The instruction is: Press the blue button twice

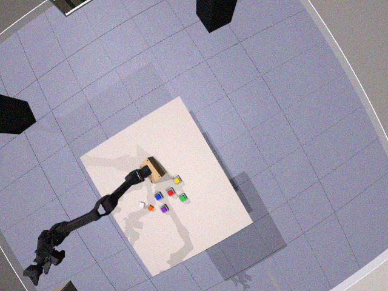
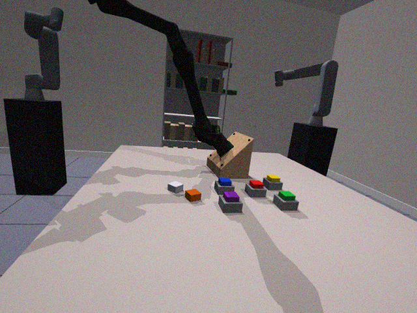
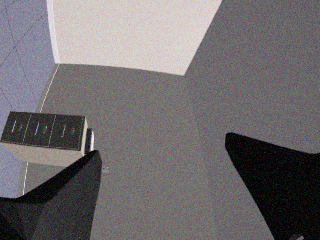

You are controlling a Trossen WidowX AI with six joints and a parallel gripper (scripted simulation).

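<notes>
Still step one: wide-open, empty black parallel-jaw gripper [image 2: 225, 150] poised out past the table's edge; needs descent onto square blue push-button [image 2: 224, 181].

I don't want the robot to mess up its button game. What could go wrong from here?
1. The open gripper sits out past the table's edge, not yet above the blue button. Swinging down, it might knock the wooden wedge.
2. The purple button and red button sit close to the blue one, so wide fingers could press the wrong one.
3. The orange block is nearby and might get bumped.
</notes>
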